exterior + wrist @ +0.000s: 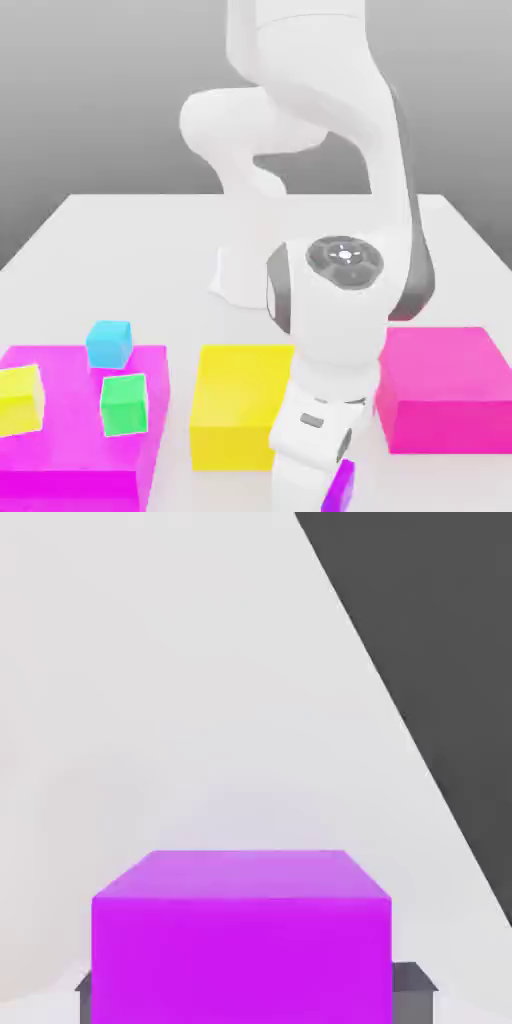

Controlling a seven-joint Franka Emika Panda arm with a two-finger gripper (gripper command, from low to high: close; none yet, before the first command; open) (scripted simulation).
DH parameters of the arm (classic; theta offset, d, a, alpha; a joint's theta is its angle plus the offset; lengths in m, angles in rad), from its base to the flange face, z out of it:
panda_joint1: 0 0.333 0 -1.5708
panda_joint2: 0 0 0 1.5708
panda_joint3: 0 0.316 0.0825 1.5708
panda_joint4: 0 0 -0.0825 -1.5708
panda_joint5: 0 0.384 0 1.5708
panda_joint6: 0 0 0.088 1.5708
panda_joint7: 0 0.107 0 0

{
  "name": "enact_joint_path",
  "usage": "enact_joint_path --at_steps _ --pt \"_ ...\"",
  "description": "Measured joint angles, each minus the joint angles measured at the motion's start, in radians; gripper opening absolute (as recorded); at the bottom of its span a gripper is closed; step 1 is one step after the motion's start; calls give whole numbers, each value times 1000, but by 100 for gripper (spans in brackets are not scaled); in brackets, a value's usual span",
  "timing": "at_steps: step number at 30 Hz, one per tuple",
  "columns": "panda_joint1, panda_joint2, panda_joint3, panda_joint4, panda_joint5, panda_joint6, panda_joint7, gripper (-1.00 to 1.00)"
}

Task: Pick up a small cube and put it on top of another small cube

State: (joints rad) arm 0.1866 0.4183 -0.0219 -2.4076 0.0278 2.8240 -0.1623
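We have our white hand [308, 440] closed on 1 small purple cube [242, 960], between 2 dark fingertips [412, 992], at the white table's [160, 240] near edge. 3 small cubes, cyan [108, 345], green [124, 405] and yellow [18, 401], sit at 1 big magenta block [75, 448], well apart from our hand.

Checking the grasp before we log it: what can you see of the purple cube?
The purple cube is plain and evenly coloured, smooth and plastic-looking, with flat faces, straight edges and no visible marks or damage. It is clamped in the pincer, a finger against each of two opposite sides. In the exterior view it appears slanted, low in the picture, nearer the camera than the yellow block. Whether its underside touches the table, I can't tell.
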Motion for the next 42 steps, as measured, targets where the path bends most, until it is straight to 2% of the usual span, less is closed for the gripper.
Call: enact_joint_path --at_steps 2,7,10,17,25,27,31,32,38,42 --pt "0 7 0 1 1 7 -1 -100" --pt "1 -148 -10 -30 -13 -118 8 -100" --pt "-35 -256 -69 -69 -54 -182 35 -100" --pt "-219 -506 -167 -170 -144 -319 90 -100" --pt "-386 -764 -276 -290 -187 -460 108 -100" --pt "-407 -770 -298 -316 -184 -443 103 -100" --pt "-402 -665 -322 -357 -164 -299 84 -100" --pt "-402 -644 -325 -364 -161 -271 80 100" --pt "-401 -633 -326 -367 -160 -257 79 100" --pt "-411 -720 -311 -340 -175 -369 93 100"
